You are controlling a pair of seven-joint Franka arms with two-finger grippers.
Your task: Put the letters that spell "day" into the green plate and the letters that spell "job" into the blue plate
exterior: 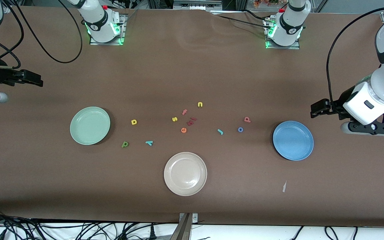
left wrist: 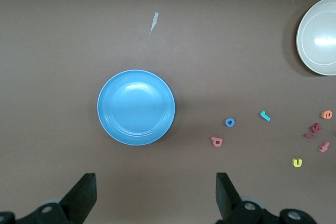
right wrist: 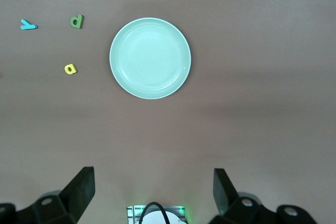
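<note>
- Green plate (exterior: 90, 125): flat on the brown table (exterior: 192, 66), toward the right arm's end; nothing in it.
- Blue plate (exterior: 293, 140): flat on the table toward the left arm's end; nothing in it.
- Beige-white plate (exterior: 185, 173): between the two, nearer the front camera than both; nothing in it.
- "Day" letters, all loose on the table beside the green plate, toward the middle: yellow round-bowled letter (exterior: 134, 122); dark green round-bowled letter (exterior: 124, 144), nearer the front camera and closest to the plate; teal "y" (exterior: 149, 143), level with the dark green one, farther from the plate.
- "Job" letters, all loose on the table beside the blue plate, toward the middle: salmon-red letter (exterior: 247, 119); blue ring "o" (exterior: 240, 129), just beside it, nearer the front camera; teal "j" (exterior: 220, 132), farther from the plate.
- Other letters, clustered mid-table: yellow "n" (exterior: 200, 104), pink "f" (exterior: 184, 112), yellow "s" (exterior: 174, 119), dark red pieces (exterior: 191, 121), orange "e" (exterior: 183, 130).
- Small pale scrap (exterior: 284, 186): on the table, nearer the front camera than the blue plate.
- Left gripper (exterior: 313, 109): raised at the left arm's end of the table, beside the blue plate; fingers spread wide, holding nothing.
- Right gripper (exterior: 39, 81): raised at the right arm's end, well apart from the green plate; fingers spread wide, holding nothing.
</note>
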